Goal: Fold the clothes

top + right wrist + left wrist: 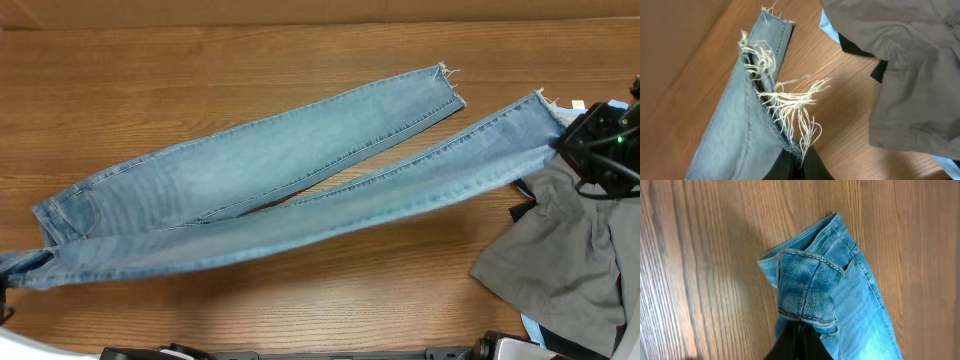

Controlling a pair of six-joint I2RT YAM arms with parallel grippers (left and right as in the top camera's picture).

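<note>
Table [300, 70]: one jeans [300, 150], perhaps three garments [570, 250].

Light-blue jeans [300, 148] are stretched across the wooden table [200, 70], waist left; grey trousers [570, 250] are heaped at the near right.

table [300, 70] — brown wood, grain side to side | light: even | far edge: paler tan strip [300, 10]

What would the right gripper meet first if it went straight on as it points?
The frayed hem of the jeans, pinched in the right gripper; past that, probably table, but depth is unclear.
</note>
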